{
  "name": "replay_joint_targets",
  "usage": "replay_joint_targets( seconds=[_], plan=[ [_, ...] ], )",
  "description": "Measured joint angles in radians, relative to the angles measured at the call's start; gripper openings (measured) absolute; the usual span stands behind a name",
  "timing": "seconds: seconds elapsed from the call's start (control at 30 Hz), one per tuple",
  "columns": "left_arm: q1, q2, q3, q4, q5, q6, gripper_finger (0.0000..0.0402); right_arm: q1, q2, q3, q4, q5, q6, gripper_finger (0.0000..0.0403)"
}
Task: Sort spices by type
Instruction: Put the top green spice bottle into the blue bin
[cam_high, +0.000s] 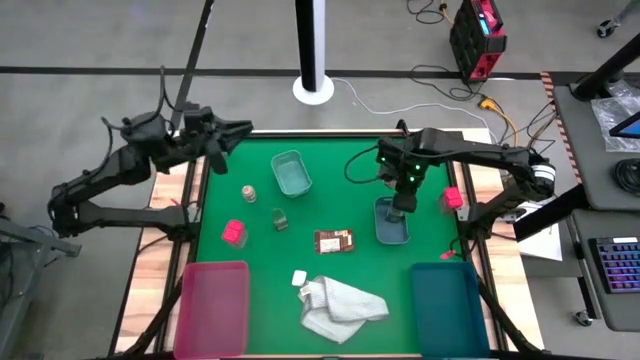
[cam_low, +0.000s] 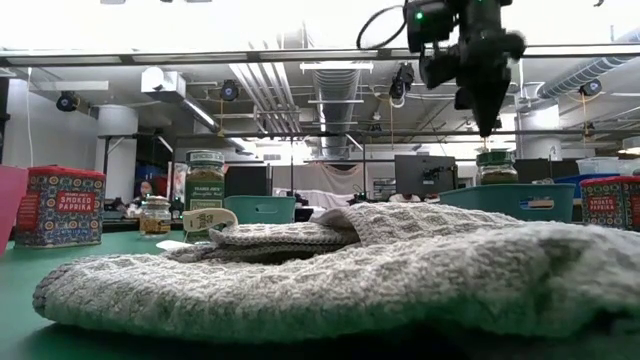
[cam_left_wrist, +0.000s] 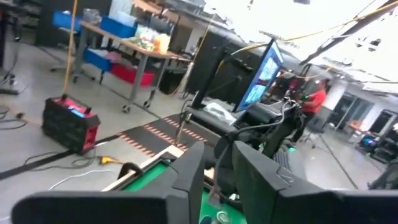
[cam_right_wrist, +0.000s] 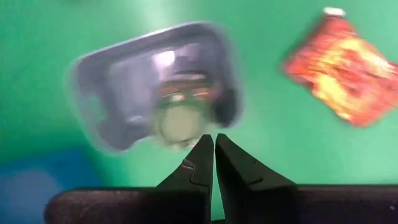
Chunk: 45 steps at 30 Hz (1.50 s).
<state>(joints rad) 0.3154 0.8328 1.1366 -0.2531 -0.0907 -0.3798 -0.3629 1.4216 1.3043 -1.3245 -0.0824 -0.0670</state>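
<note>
My right gripper (cam_high: 401, 206) hangs shut, pointing down, over a small blue-green tray (cam_high: 378, 232). A spice jar (cam_right_wrist: 177, 121) stands in that tray, just under the fingertips (cam_low: 487, 118) and apart from them. A clear jar with a pinkish top (cam_high: 248, 192), a greenish jar (cam_high: 280, 218), a red block (cam_high: 233, 233) and a red-orange and brown packet (cam_high: 333, 241) rest on the green table. A second red block (cam_high: 453, 197) sits near the right edge. My left gripper (cam_high: 238, 130) is raised level at the far left corner, its fingers (cam_left_wrist: 189, 177) a narrow gap apart, with nothing between them.
A second small tray (cam_high: 291, 172) stands at the far middle. A pink bin (cam_high: 212, 305) and a teal bin (cam_high: 447, 305) sit at the near corners. Between them lies a crumpled white cloth (cam_high: 340, 305), with a small white item (cam_high: 298, 278) beside it.
</note>
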Motion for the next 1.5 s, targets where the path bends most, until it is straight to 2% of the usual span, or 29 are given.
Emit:
replay_joint_targets(
  seconds=[0.17,0.47,0.6,0.77,0.93,1.13,1.5],
  plan=[
    [-0.010,0.043,0.103,-0.160,-0.073,0.000,0.0043,-0.057,0.000,-0.077,0.102,0.006,0.061,0.0009],
    [-0.014,0.118,0.241,-0.354,-0.075,0.003,0.0037,-0.065,-0.077,-0.222,0.129,-0.052,0.123,0.0009],
    [-0.014,0.130,0.270,-0.364,-0.076,0.023,0.0037,-0.060,-0.160,-0.243,0.131,-0.087,0.199,0.0009],
    [-0.014,0.144,0.279,-0.362,-0.085,0.085,0.0037,-0.061,-0.226,-0.248,0.195,-0.041,0.258,0.0009],
    [-0.013,0.169,0.277,-0.361,-0.087,0.106,0.0037,-0.060,-0.216,-0.300,0.296,-0.031,0.287,0.0009],
    [-0.014,0.194,0.279,-0.361,-0.086,0.102,0.0037,-0.050,-0.185,-0.350,0.289,-0.093,0.304,0.0009],
    [-0.014,0.189,0.290,-0.361,-0.086,0.107,0.0037,0.024,-0.248,-0.343,0.273,-0.135,0.441,0.0009]
  ],
)
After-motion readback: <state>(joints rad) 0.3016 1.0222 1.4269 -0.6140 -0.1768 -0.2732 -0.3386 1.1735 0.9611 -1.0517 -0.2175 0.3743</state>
